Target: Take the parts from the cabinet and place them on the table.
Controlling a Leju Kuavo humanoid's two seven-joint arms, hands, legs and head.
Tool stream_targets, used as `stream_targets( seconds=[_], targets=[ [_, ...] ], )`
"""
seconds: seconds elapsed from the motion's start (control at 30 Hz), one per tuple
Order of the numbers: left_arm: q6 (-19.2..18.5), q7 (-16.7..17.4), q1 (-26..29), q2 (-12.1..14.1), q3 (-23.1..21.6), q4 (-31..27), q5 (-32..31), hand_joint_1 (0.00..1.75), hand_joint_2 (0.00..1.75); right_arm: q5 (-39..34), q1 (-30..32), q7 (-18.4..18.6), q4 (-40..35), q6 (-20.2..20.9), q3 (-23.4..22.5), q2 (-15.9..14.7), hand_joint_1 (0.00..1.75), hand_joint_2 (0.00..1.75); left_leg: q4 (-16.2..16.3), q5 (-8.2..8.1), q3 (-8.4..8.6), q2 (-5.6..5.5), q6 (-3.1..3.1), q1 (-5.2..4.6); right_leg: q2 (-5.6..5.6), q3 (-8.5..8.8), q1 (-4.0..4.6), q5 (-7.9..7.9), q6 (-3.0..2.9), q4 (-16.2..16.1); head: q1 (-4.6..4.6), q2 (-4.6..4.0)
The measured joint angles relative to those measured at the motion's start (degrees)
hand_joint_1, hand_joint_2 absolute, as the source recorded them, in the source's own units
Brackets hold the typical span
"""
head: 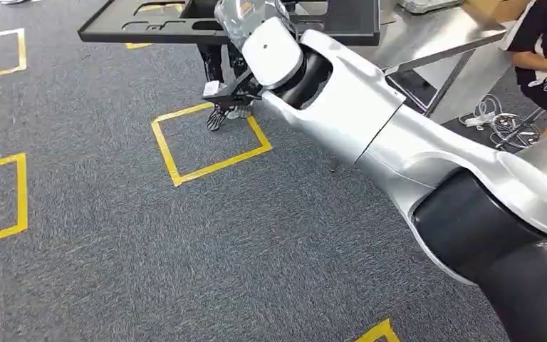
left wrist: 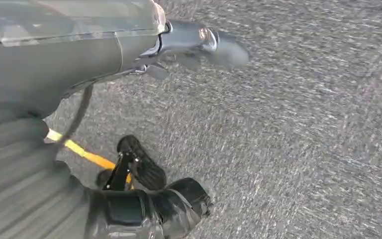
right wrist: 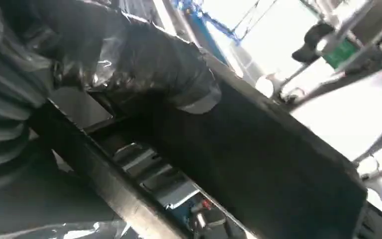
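Observation:
A large flat black part (head: 149,28) with cut-outs hangs level above the carpet at the top of the head view. My right hand (head: 246,18), wrapped in clear film, grips it at its near edge, with the silver arm stretched forward. In the right wrist view the film-covered thumb and fingers (right wrist: 169,74) clamp the rim of the black part (right wrist: 268,169). My left hand (left wrist: 149,199) hangs by my side over the carpet, dark fingers loosely apart and holding nothing. A metal table (head: 441,32) stands at the top right, just beyond the part.
Another robot's feet (head: 221,114) stand under the black part beside a yellow taped square (head: 210,142). A person (head: 541,57) sits at the far right, with cables (head: 506,125) on the floor. Grey carpet with further yellow squares spreads to the left.

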Motion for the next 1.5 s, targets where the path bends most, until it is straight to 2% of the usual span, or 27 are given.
stream_targets(
  seconds=[0.07,0.13,0.17,0.2,0.23,0.33,0.37,0.43,0.5,0.57,0.67,0.7,0.73,0.77,0.87,0.9,0.93,0.97,1.03,1.1,1.13,1.2,1.23,1.27,1.4,1.43,1.5],
  targets=[
    [0.1,0.0,0.0,0.2,0.0,0.1,0.4,0.0,1.75,0.0,0.5,0.0,0.0,0.0,0.0,-0.4,1.75,1.75,0.0,-0.14,0.08,1.64,0.18,-0.24,-0.28,-2.01,-0.29,-0.03,0.05,3.5,0.02,0.0],
    [0.2,0.0,-0.1,0.2,0.0,0.2,0.6,0.0,1.75,0.0,0.7,0.0,-0.1,-0.1,0.0,-0.5,1.75,1.75,0.0,-0.41,0.42,3.03,0.18,-0.39,-0.77,1.67,-0.19,4.22,-0.38,-3.6,0.02,0.0],
    [0.2,0.0,-0.2,0.2,0.0,0.3,0.7,0.0,1.75,0.1,0.6,0.0,-0.2,-0.2,0.0,-0.7,1.75,1.75,0.0,-0.61,0.71,3.64,0.14,-0.45,-1.95,4.5,0.16,6.56,-0.88,-9.0,0.02,0.0],
    [0.2,-0.1,-0.2,0.2,0.0,0.4,1.0,0.0,1.75,0.1,0.6,0.1,-0.3,-0.2,0.0,-0.7,1.75,1.75,-0.1,-0.77,0.98,4.27,0.04,-0.45,-5.66,6.62,1.14,7.23,-1.66,-13.6,0.02,0.0],
    [0.3,-0.1,-0.2,0.1,0.0,0.6,1.1,0.0,1.75,0.2,0.5,0.1,-0.4,-0.3,0.0,-0.7,1.75,1.75,-0.1,-0.96,1.02,4.98,-0.27,-0.84,-7.03,7.04,2.03,6.77,-2.16,-14.2,0.0,0.0],
    [0.4,0.0,-0.4,0.0,0.0,0.9,1.4,0.0,1.75,0.2,0.5,0.2,-0.5,-0.3,0.0,-0.9,1.75,1.75,-0.8,-1.18,1.86,7.38,-0.76,-0.79,-4.07,6.9,2.17,7.06,-2.8,-14.7,0.0,0.0],
    [0.5,0.0,-0.6,0.0,-0.1,1.0,1.5,0.0,1.75,0.2,0.5,0.2,-0.7,-0.3,0.0,-1.0,1.75,1.75,-0.8,-1.55,2.22,7.57,-1.09,-0.85,-3.26,7.94,1.54,7.48,-3.29,-15.8,-0.02,0.0],
    [0.7,0.4,-0.8,0.0,-0.5,1.1,2.0,0.0,1.75,0.2,0.1,0.3,-0.9,-0.4,0.0,-0.9,1.75,1.75,2.9,-3.89,0.84,1.33,-1.14,-0.31,-2.15,8.7,1.09,7.85,-3.57,-16.7,0.0,0.0],
    [0.9,0.6,-0.3,0.2,-0.7,1.1,2.4,0.0,1.75,0.2,0.2,0.4,-0.9,-0.4,0.0,-0.8,1.75,1.75,11.3,-7.65,-3.47,-0.45,-1.53,-0.23,-0.42,8.78,0.94,7.86,-3.96,-16.6,-0.04,0.0],
    [1.1,0.6,0.0,0.4,-0.8,1.1,2.5,0.0,1.75,0.2,0.6,0.4,-0.9,-0.4,0.0,-0.8,1.75,1.75,16.4,-8.14,-6.82,-0.52,-2.03,-0.06,1.67,8.71,0.89,7.82,-3.94,-16.4,-0.04,0.0],
    [1.1,0.7,-0.2,0.4,-1.0,1.1,2.6,0.0,1.75,0.2,0.6,0.4,-0.9,-0.4,0.0,-0.8,1.75,1.75,6.4,-0.49,-3.19,-1.16,-2.96,0.68,4.29,8.52,0.31,7.0,-3.03,-14.9,-0.02,0.0],
    [1.1,0.7,-0.2,0.4,-1.0,1.1,2.6,0.0,1.75,0.2,0.5,0.4,-0.9,-0.4,0.0,-0.8,1.75,1.75,2.4,0.99,-1.78,-3.24,-3.38,1.26,4.98,8.13,0.1,6.5,-2.55,-14.0,-0.02,0.0],
    [1.1,0.7,-0.1,0.4,-1.1,1.2,2.6,0.0,1.75,0.2,0.2,0.5,-0.8,-0.3,0.0,-0.8,1.75,1.75,1.6,-0.39,-1.27,-5.92,-3.51,1.15,5.79,7.18,0.27,6.09,-1.97,-12.9,-0.04,0.0],
    [1.2,0.7,-0.1,0.6,-1.2,1.2,2.7,0.0,1.75,0.2,0.1,0.5,-0.8,-0.3,0.0,-0.8,1.75,1.75,1.6,-0.64,-1.12,-5.59,-2.72,1.15,6.61,6.55,-0.04,6.17,-1.8,-12.5,0.0,0.0],
    [1.2,0.9,-0.5,0.6,-1.8,1.3,3.1,0.0,1.75,0.3,0.2,0.6,-0.8,0.0,0.0,-1.0,1.75,1.75,1.5,-0.54,-1.11,-3.83,-1.82,0.41,8.36,6.27,-0.4,6.85,-0.75,-13.3,-0.02,0.0],
    [1.2,0.9,-0.7,0.5,-2.0,1.3,3.4,0.0,1.75,0.3,0.3,0.7,-0.9,0.0,0.0,-1.0,1.75,1.75,0.9,-0.17,-0.92,-2.94,-1.23,1.0,7.07,5.95,-0.43,6.55,-0.56,-12.7,-0.02,0.0],
    [1.2,1.1,-0.8,0.7,-2.2,1.3,3.5,0.0,1.75,0.3,0.2,0.7,-0.9,0.1,0.0,-1.3,1.75,1.75,0.6,-0.09,-0.62,-2.3,-0.81,0.84,2.55,5.3,0.17,5.42,-0.26,-11.0,0.15,0.0],
    [1.1,1.2,-0.6,0.7,-2.4,1.3,3.5,0.0,1.75,0.4,0.2,0.8,-0.9,0.1,0.0,-1.3,1.75,1.75,0.4,-0.12,-0.42,-1.61,-0.52,0.64,0.84,3.8,0.04,3.69,-0.04,-8.0,0.07,0.0],
    [1.2,1.3,-0.5,0.7,-2.5,1.3,3.6,0.0,1.75,0.5,0.3,0.7,-1.0,0.1,0.0,-1.1,1.75,1.75,0.4,-0.34,-0.28,-0.05,-0.22,0.48,-0.27,-0.46,-0.24,0.08,0.16,0.4,0.11,0.0],
    [1.1,1.4,-0.6,0.7,-2.9,1.3,3.8,0.0,1.75,0.5,0.7,0.7,-0.9,0.2,0.0,-1.3,1.75,1.75,0.4,-0.65,0.05,1.37,-0.22,0.28,-0.35,-2.48,-0.37,0.03,0.1,3.9,0.11,0.0],
    [1.1,1.4,-0.6,0.7,-3.1,1.3,4.0,0.0,1.75,0.5,0.8,0.7,-0.9,0.2,0.0,-1.3,1.75,1.75,0.4,-0.89,0.32,1.99,-0.22,0.14,-0.44,-1.53,-0.36,1.77,-0.15,1.6,0.11,0.0],
    [1.1,1.4,-0.7,0.7,-3.6,1.3,4.1,0.0,1.75,0.5,0.7,0.7,-1.0,0.2,0.0,-1.3,1.75,1.75,0.4,-1.42,1.12,3.35,-0.3,-0.21,-1.92,3.64,0.28,7.05,-1.42,-8.5,0.11,0.0],
    [1.1,1.4,-0.8,0.6,-3.7,1.4,4.1,0.0,1.75,0.5,0.6,0.7,-1.0,0.2,0.0,-1.2,1.75,1.75,0.2,-1.7,1.5,3.97,-0.35,-0.22,-5.23,5.65,1.23,7.74,-2.49,-12.9,0.07,0.0],
    [1.1,1.4,-0.8,0.5,-3.8,1.4,4.1,0.0,1.75,0.5,0.5,0.7,-1.0,0.2,0.0,-1.1,1.75,1.75,0.2,-1.93,1.61,4.75,-0.7,-0.74,-6.32,6.18,1.9,7.12,-2.94,-13.6,0.09,0.0],
    [1.1,1.6,-1.3,0.3,-4.4,1.5,4.7,0.0,1.75,0.5,0.4,0.7,-1.1,0.2,0.0,-1.0,1.75,1.75,-1.2,-2.37,3.48,7.85,-1.57,-0.87,-2.65,7.41,1.81,7.57,-3.72,-15.4,0.11,0.0],
    [1.1,1.6,-1.4,0.4,-4.7,1.5,4.8,0.0,1.75,0.5,0.5,0.6,-1.4,0.2,0.0,-0.9,1.75,1.75,-0.2,-3.23,3.45,5.2,-1.64,-0.37,-2.07,8.43,1.22,7.98,-3.75,-16.4,0.11,0.0],
    [1.1,1.7,-1.2,0.5,-4.9,1.5,4.9,0.0,1.75,0.6,0.1,0.7,-1.3,0.3,0.0,-0.9,1.75,1.75,6.8,-6.59,-0.02,0.31,-1.88,-0.33,-0.88,8.96,0.84,8.07,-4.2,-16.8,0.09,0.0]
  ],
)
